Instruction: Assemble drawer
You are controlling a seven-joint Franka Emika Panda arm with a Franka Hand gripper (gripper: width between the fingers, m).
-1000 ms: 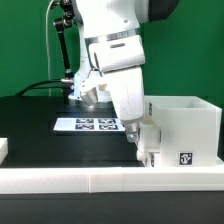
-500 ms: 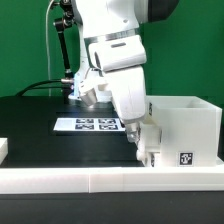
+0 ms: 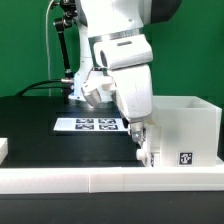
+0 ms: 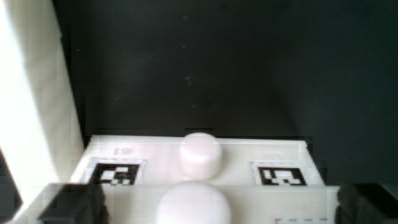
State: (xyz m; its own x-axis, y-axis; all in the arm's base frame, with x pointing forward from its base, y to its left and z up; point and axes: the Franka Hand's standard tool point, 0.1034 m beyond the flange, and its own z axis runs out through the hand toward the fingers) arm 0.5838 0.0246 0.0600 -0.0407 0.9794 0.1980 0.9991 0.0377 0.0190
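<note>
The drawer's large white housing (image 3: pixel 182 128) stands at the exterior view's right, open side up, with a tag (image 3: pixel 185 157) on its front face. My gripper (image 3: pixel 145 150) hangs low right beside the housing's left wall, pointing down. In the wrist view my gripper (image 4: pixel 214 207) is open, its dark fingers (image 4: pixel 71 205) standing wide on either side of a white tray part (image 4: pixel 214 148) with two tags and a rounded white knob (image 4: pixel 196 155). A second rounded white shape (image 4: pixel 187 205) sits between the jaws. Whether the fingers touch the part is not visible.
The marker board (image 3: pixel 92 125) lies on the black table behind the gripper. A low white border wall (image 3: pixel 90 180) runs along the front edge. A small white piece (image 3: pixel 3 148) shows at the exterior view's far left. A white wall (image 4: pixel 27 100) lines one side of the wrist view.
The arm's upper body has shifted slightly toward the exterior view's right. The gripper tip stays low beside the housing and its jaws remain open.
</note>
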